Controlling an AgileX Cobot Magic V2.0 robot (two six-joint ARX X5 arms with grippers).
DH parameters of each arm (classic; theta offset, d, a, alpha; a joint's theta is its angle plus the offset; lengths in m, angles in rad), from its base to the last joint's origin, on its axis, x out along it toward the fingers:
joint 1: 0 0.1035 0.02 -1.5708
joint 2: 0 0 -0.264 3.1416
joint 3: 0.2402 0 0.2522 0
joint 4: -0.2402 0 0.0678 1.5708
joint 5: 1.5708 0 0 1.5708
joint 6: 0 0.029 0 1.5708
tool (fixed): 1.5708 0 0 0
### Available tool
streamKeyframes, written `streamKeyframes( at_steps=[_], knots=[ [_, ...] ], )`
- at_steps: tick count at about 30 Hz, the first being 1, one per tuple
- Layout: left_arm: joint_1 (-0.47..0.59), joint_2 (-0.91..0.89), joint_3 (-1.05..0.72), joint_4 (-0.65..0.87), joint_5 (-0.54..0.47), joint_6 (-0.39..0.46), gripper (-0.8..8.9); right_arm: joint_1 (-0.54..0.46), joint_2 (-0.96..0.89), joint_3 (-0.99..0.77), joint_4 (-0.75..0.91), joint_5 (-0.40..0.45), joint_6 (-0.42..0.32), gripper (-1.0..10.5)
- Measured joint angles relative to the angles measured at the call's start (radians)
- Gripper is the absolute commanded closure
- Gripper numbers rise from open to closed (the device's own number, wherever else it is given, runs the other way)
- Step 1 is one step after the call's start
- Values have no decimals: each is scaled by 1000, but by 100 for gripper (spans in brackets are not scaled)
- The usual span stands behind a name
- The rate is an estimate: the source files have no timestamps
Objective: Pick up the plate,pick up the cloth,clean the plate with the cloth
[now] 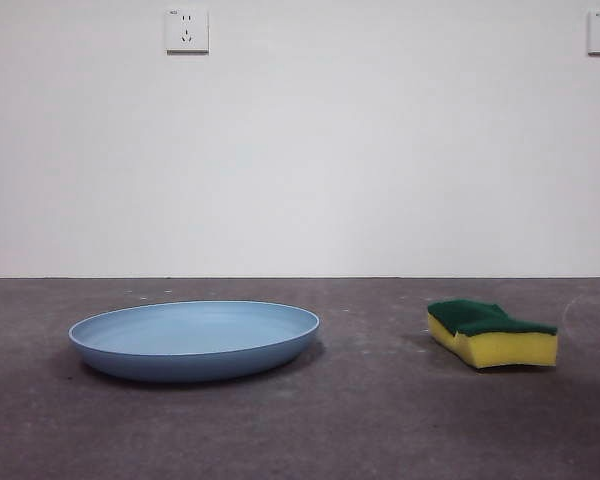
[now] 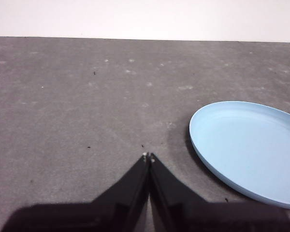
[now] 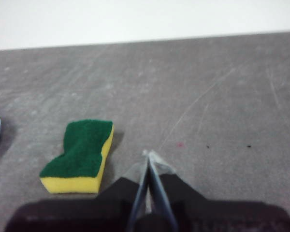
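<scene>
Wrist views, left gripper (image 2: pixel 148 156) closed, right gripper (image 3: pixel 148 154) closed

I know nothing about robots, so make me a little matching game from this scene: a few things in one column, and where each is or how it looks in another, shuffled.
1. round light-blue plastic plate
2. yellow sponge with dark green top
3. left pincer
4. white wall socket

a. shut, beside the plate
b. high on the wall
c. lying flat, empty
d. green side up, near the right pincer

Pairs: 1-c, 2-d, 3-a, 4-b
</scene>
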Motion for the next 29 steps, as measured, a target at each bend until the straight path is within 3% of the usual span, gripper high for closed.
streamKeyframes(
  at_steps=[10, 29],
  knots=[
    [0, 0, 0, 0, 0, 0, 814, 0, 0, 0, 0, -14, 113, 946],
    [0, 0, 0, 0, 0, 0, 814, 0, -1, 0, 0, -14, 123, 946]
  ],
)
